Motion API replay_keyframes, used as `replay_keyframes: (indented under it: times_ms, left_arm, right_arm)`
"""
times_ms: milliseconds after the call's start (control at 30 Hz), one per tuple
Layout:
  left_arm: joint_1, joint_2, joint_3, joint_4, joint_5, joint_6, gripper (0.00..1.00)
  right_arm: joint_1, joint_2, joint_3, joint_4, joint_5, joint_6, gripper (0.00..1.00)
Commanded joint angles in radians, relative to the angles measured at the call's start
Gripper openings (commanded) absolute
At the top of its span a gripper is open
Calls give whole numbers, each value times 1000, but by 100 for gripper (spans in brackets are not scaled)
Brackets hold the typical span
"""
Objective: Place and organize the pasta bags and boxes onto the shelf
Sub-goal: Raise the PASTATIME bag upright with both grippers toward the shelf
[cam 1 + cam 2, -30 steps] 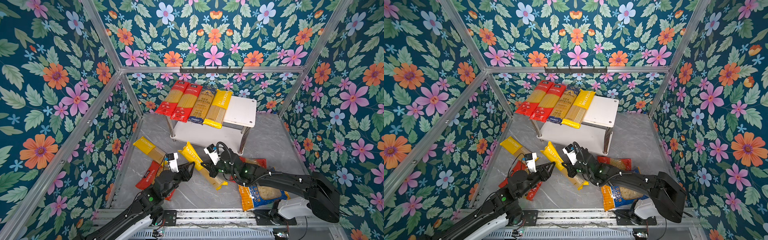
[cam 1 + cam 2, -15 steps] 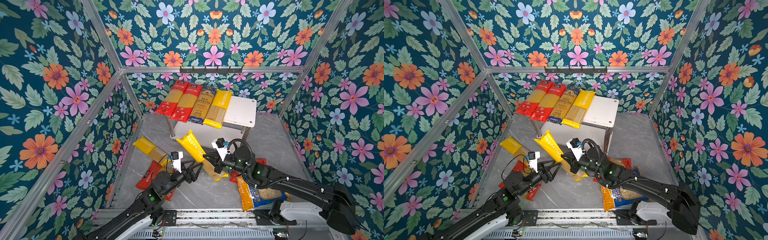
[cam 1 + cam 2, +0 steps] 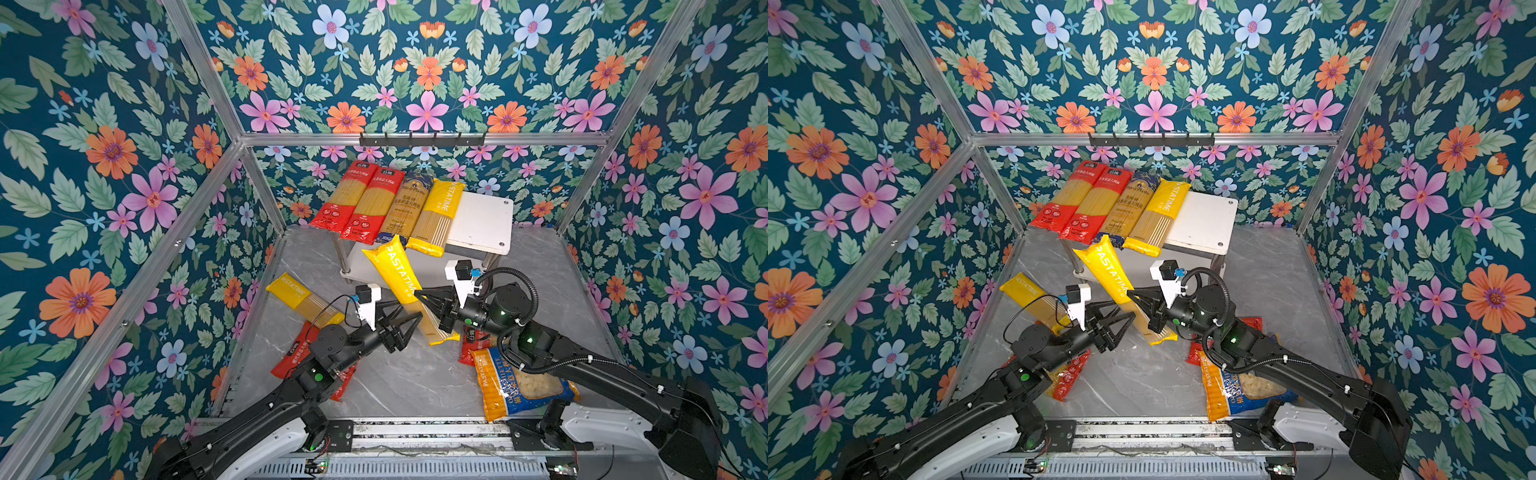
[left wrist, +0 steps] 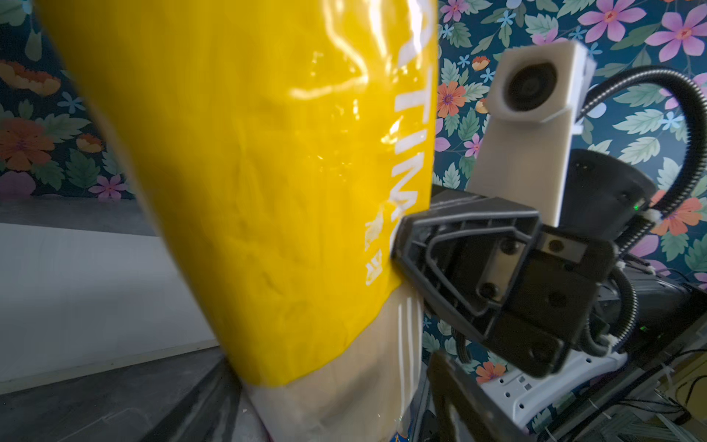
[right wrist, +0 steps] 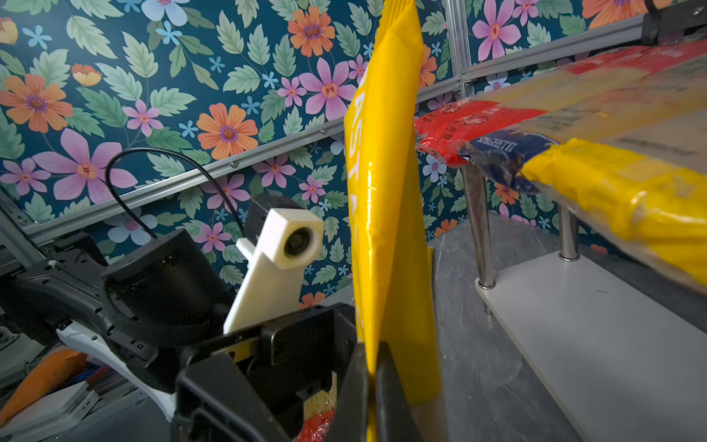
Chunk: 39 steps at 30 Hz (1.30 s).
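right gripper (image 3: 420, 296) pinches the tilted yellow pastatime pack (image 3: 397, 274) at mid length, jaws pressed together on its edge, clear in the right wrist view (image 5: 373, 358). the pack's top end leans toward the front edge of the shelf (image 3: 478, 220), and its clear lower end hangs in front of the shelf. cannot tell if it touches the floor.

left gripper (image 3: 409, 324) has jaws spread, just beside the held pack's lower half, on the side away from the shelf. contact unclear.

shelf top tier, side by side: two red spaghetti packs (image 3: 363, 203), navy-gold pack (image 3: 405, 208), yellow pack (image 3: 436, 216). the rest of the tier is bare.

on the floor in front of the shelf: another yellow pack (image 3: 299, 297), red macaroni pack (image 3: 293, 357) partly under the left arm, second red pack (image 3: 471, 345) and blue-orange shells bag (image 3: 511, 386) partly under the right arm.
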Motion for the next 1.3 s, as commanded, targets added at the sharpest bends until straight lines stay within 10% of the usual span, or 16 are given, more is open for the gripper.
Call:
replay_keyframes:
  times_ms: [0, 300, 767, 1267]
  left_arm:
    - [16, 47, 23, 113, 70, 14, 77]
    - [90, 137, 45, 253, 194, -76, 70]
    - [96, 245, 131, 359, 259, -147, 21]
    - [143, 284, 316, 149, 312, -190, 8]
  right_arm:
    - [-5, -10, 24, 182, -34, 12, 0]
    - [-42, -23, 26, 224, -84, 70, 0]
    - [-117, -41, 6, 237, -116, 200, 1]
    - [-328, -250, -120, -150, -214, 284, 58]
